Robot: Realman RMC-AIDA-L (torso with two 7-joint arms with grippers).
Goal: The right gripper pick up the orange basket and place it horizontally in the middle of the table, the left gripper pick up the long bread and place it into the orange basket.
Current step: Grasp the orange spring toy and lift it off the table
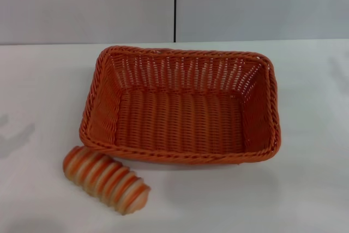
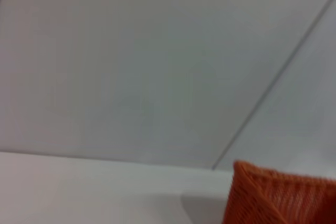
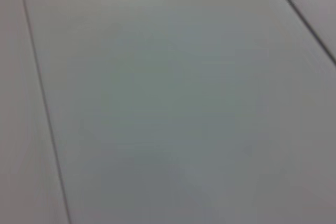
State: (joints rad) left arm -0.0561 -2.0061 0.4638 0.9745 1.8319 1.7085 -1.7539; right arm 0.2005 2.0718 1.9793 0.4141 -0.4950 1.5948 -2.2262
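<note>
One orange basket [image 1: 180, 105] and one long bread [image 1: 106, 179] are sitting on the table [image 1: 305, 189], two things in all. The basket is lying flat, open side up, with its long sides running parallel to the table's far edge, around the middle of the table and somewhat nearer the far edge than the near one. It is holding nothing inside. The bread is lying outside the basket, just beside its near left corner, toward the table's near edge, slanting so that one rounded end is pointing at that corner; whether it is touching the rim cannot be told. The left wrist view is catching one corner of the basket [image 2: 278, 195] on the white surface. Neither the left gripper nor the right gripper is showing in any view, so neither pincer's grip can be told.
</note>
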